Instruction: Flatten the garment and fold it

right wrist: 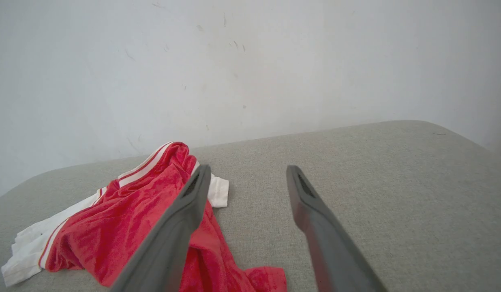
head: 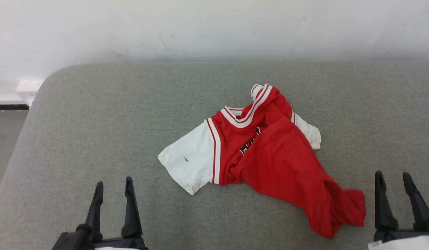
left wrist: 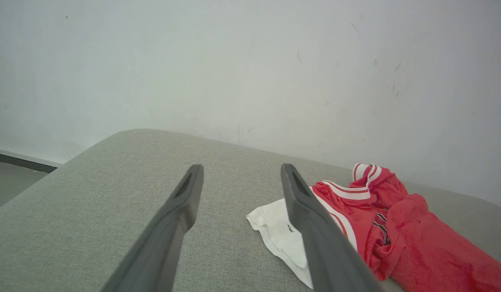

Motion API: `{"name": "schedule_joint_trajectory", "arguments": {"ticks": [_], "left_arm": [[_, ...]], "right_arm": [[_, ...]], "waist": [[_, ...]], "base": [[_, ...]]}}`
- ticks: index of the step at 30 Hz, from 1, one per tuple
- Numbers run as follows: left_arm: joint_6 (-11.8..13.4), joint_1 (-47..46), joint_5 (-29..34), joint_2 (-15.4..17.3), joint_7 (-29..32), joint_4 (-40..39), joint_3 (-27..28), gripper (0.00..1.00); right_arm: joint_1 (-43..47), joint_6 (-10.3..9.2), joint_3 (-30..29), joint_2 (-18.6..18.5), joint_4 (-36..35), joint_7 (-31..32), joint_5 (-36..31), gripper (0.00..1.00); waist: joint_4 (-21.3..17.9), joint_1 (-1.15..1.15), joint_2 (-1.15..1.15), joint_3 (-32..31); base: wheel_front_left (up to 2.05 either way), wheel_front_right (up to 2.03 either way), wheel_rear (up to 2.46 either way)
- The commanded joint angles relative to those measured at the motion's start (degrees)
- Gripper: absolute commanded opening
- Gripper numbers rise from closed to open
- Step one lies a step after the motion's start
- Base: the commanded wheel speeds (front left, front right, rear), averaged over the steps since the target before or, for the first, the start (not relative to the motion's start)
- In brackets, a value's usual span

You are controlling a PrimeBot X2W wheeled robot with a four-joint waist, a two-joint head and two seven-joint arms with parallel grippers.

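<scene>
The garment point(head: 270, 152) is a red jersey with white sleeves and striped collar, lying crumpled on the grey padded surface point(head: 96, 121), its red body bunched over towards the lower right. My left gripper point(head: 114, 184) stands open at the lower left, well short of the white sleeve. My right gripper point(head: 393, 178) stands open at the lower right, just right of the garment's red hem. In the left wrist view the garment point(left wrist: 396, 227) lies to the right of my open left gripper point(left wrist: 240, 170). The right wrist view has the garment point(right wrist: 125, 227) left of my open right gripper point(right wrist: 246, 170).
A white wall point(head: 214, 27) runs along the surface's far edge. The surface's rounded left corner point(head: 51, 76) drops to a grey floor point(head: 2, 139), with a white socket box point(head: 27, 88) on the wall there.
</scene>
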Motion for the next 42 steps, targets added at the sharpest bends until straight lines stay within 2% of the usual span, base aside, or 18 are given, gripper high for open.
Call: {"name": "schedule_joint_trajectory", "arguments": {"ticks": [1,4,11,15,16,23,27,35,42], "left_arm": [[-0.6,0.4,0.6,-0.4,-0.3,-0.3,0.6,1.0],[-1.5,0.4,1.6,-0.9,-0.3,-0.3,1.3,1.0],[-3.8,-1.7,2.5,-2.0,-0.3,-0.1,1.5,1.0],[-4.9,-3.6,3.3,-2.4,-0.3,0.2,1.2,1.0],[-4.9,-3.6,3.3,-2.4,-0.3,0.2,1.2,1.0],[-6.0,-6.0,3.4,-2.9,-0.3,1.1,0.7,1.0],[-6.5,-7.1,3.2,-3.1,-0.3,1.8,0.3,1.0],[-7.1,-8.9,2.8,-3.2,-0.3,2.5,0.0,1.0],[-7.0,-9.8,2.2,-3.2,-0.3,3.2,-0.3,1.0]], "right_arm": [[-1.2,-0.04,0.2,0.1,-0.8,0.4,-0.3,1.0],[-4.5,-0.04,0.1,0.1,-2.9,4.2,-0.7,1.0],[-18.3,-0.04,0.4,0.1,-4.3,22.2,-2.5,1.0],[-25.9,-0.04,1.0,-1.4,-0.4,33.5,-3.5,1.0],[-25.9,-0.04,1.0,-1.4,-0.4,33.5,-3.5,1.0],[-35.1,-0.04,-0.2,-3.5,10.0,47.6,-4.8,1.0],[-37.8,-0.04,-0.5,-4.4,13.8,52.2,-5.6,1.0],[-38.9,-0.04,-1.6,-3.7,17.5,58.6,-5.7,1.0],[-38.3,-0.04,2.6,-5.0,18.0,64.8,-4.3,1.0]], "waist": [[-0.2,0.0,0.0,0.2],[-0.5,0.0,0.0,0.8],[-0.1,0.0,0.0,4.6],[1.1,0.0,0.0,7.1],[1.1,0.0,0.0,7.1],[3.8,0.0,0.0,10.5],[5.5,0.0,0.0,12.4],[7.4,0.0,0.0,15.2],[7.9,0.0,0.0,16.1]], "base": [[0.0,0.0,0.0],[0.0,0.0,0.0],[0.0,0.0,0.0],[0.0,0.0,0.0],[0.0,0.0,0.0],[0.0,0.0,0.0],[0.0,0.0,0.0],[0.0,0.0,0.0],[0.0,0.0,0.0]]}}
